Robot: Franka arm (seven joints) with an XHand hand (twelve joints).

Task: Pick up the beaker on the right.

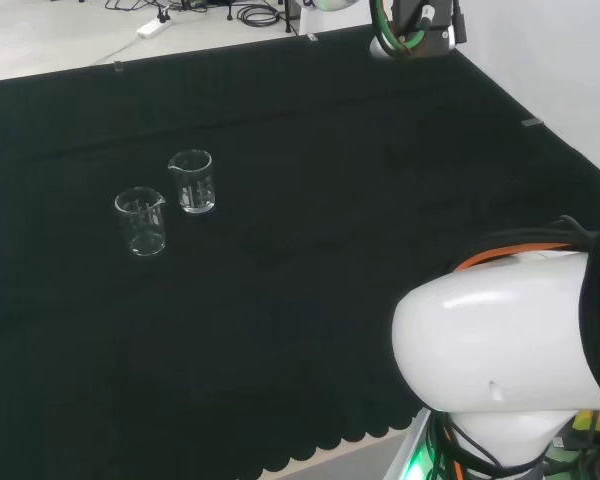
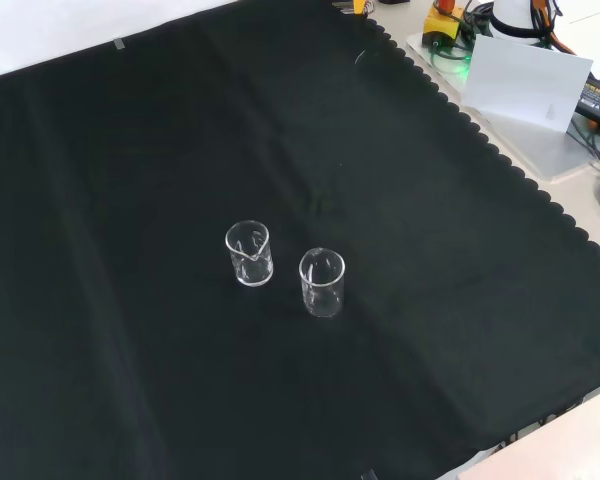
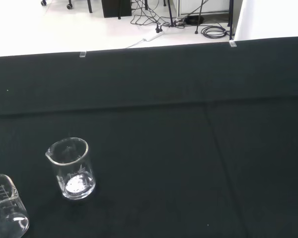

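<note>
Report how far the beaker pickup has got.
Nothing looks done yet. Two clear beakers stand upright and apart on the black cloth: in the head view the right beaker and the left beaker, both untouched. Nothing is in hand: the wrist view looks at the right beaker from a distance, so the approach has barely started. Left to do: reach in, close round the right beaker and lift it.

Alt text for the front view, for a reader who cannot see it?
Two clear, empty-looking glass beakers stand upright and apart near the middle of a black cloth: the left beaker slightly farther back, the right beaker nearer the camera.
</note>
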